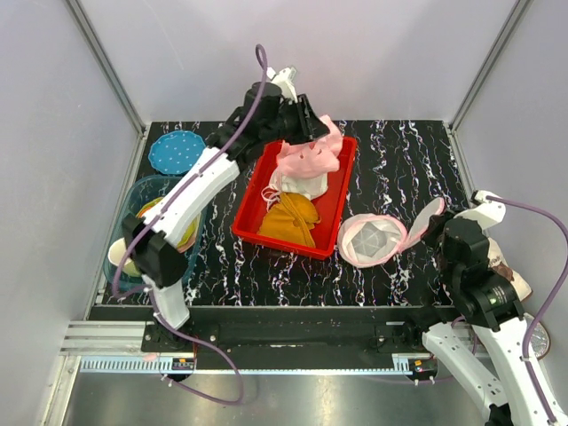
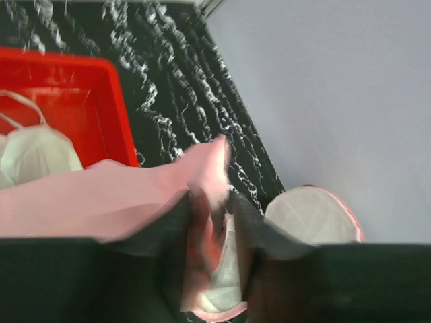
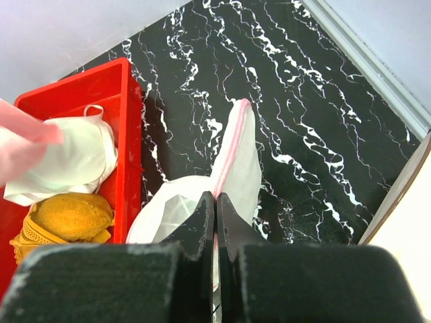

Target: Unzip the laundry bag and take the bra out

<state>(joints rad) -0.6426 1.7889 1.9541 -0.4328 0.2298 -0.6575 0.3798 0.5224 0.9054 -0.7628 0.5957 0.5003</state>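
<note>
The laundry bag (image 1: 373,240), a round white mesh pouch with pink edging, lies open on the black marble table just right of the red tray. Its flap (image 1: 428,217) stands up. My right gripper (image 3: 215,198) is shut on the flap's pink zipper edge (image 3: 229,145). My left gripper (image 1: 306,124) is over the tray's far end, opening to let go of the pink bra (image 1: 311,158), which hangs above the tray. In the left wrist view the bra (image 2: 101,198) drapes from between the fingers, and the bag (image 2: 311,215) shows beyond them.
The red tray (image 1: 253,191) holds a white garment (image 1: 306,188) and a mustard-yellow cloth (image 1: 288,217). A blue basin (image 1: 142,191) with items stands at the left, with a blue dotted lid (image 1: 176,151) behind it. A beige object (image 1: 515,280) lies at the right wall.
</note>
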